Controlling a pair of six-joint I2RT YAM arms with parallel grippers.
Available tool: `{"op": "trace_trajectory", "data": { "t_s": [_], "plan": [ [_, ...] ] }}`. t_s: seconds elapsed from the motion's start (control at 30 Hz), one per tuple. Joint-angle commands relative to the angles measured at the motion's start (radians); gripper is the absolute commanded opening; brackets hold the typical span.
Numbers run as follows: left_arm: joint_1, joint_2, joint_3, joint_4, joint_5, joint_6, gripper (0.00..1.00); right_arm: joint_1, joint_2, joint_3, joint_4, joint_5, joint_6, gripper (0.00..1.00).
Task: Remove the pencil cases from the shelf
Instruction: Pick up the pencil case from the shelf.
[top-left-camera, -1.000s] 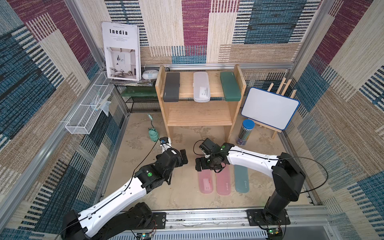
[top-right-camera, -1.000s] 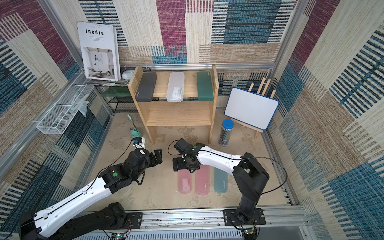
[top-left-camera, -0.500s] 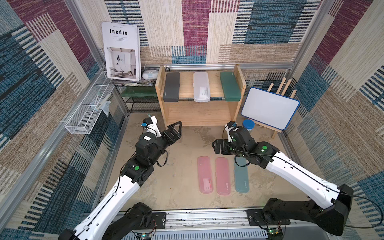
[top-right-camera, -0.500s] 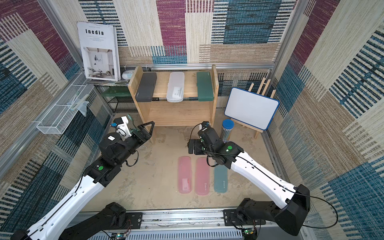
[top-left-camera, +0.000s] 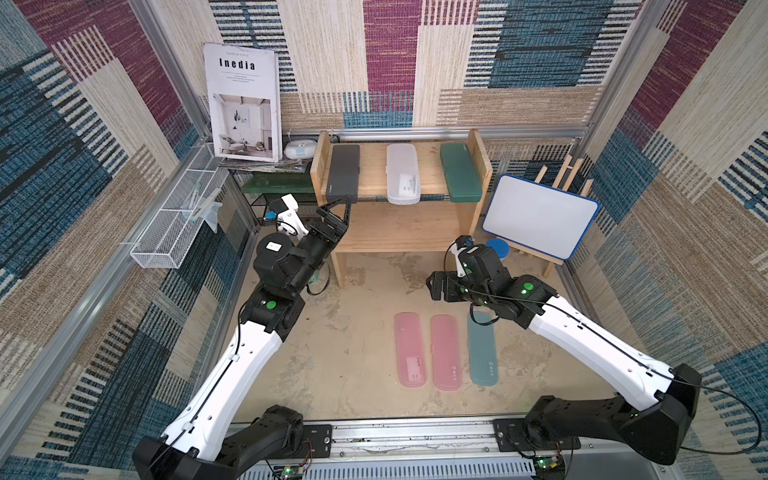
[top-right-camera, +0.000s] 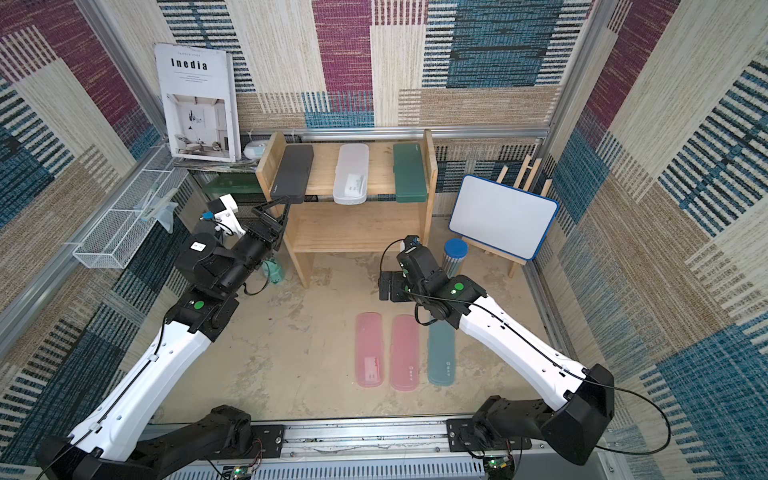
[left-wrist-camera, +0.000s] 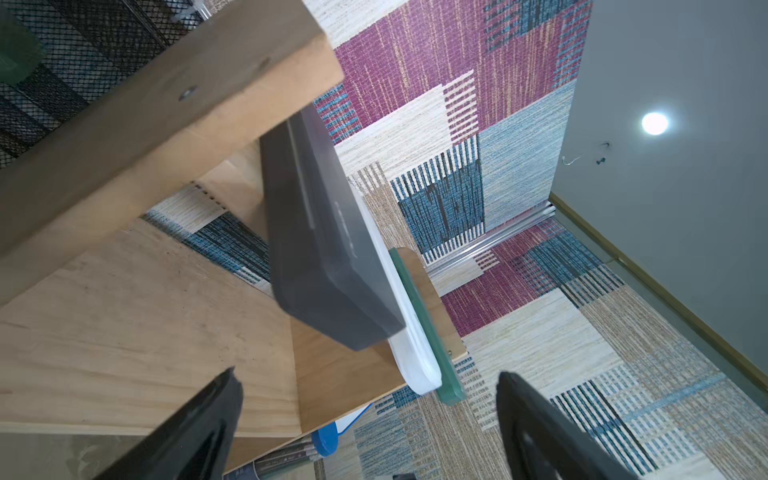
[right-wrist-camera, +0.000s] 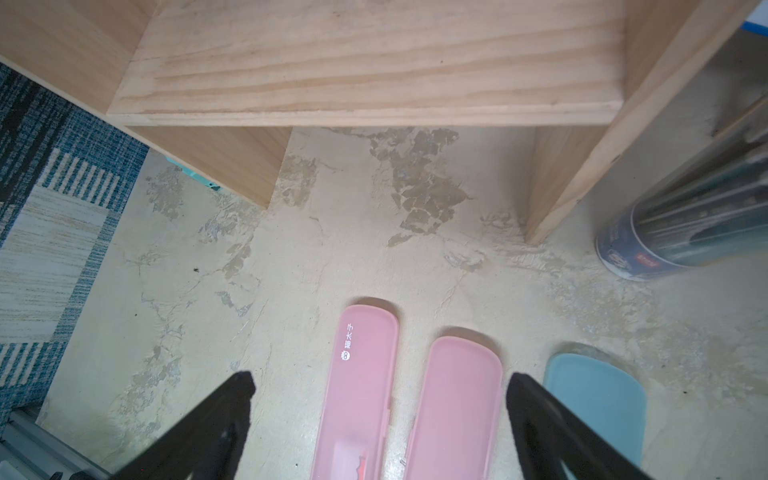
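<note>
In both top views the left end effector (top-left-camera: 337, 205) is open wide and empty, just in front of the dark grey case (top-left-camera: 344, 174). That case lies on the top board of the shelf (top-left-camera: 399, 226), its long side pointing at this nearer arm and its front end sticking over the edge. The white case (top-left-camera: 402, 173) and green case (top-left-camera: 459, 172) lie beside it with gaps between. The right end effector (top-left-camera: 436, 286), also wide and empty, is well above the bench, just behind the pink cases (top-left-camera: 409, 349) and teal case (top-left-camera: 482, 353). In the left wrist view the dark grey case (left-wrist-camera: 328, 249) is ahead of the open fingers, with the shelf's side plank (left-wrist-camera: 166, 104) close by. In the right wrist view the pink cases (right-wrist-camera: 361, 374) lie between its open fingers.

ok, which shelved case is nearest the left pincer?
The dark grey case, right by the open left pincer; the white case and green case sit farther along.
</note>
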Motion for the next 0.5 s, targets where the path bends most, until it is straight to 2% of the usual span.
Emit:
{"op": "trace_trajectory", "data": {
  "t_s": [0.0, 0.2, 0.47],
  "plan": [
    [0.016, 0.013, 0.007, 0.071, -0.001, -0.014, 0.99, -0.006, -0.004, 0.008, 0.008, -0.005, -0.020, 0.99],
    [0.040, 0.056, 0.059, 0.068, -0.002, 0.008, 0.96, -0.022, 0.007, 0.004, 0.020, -0.022, -0.030, 0.99],
    [0.050, 0.103, 0.076, 0.085, -0.004, -0.022, 0.84, -0.035, 0.021, 0.010, 0.030, -0.036, -0.041, 0.99]
  ]
}}
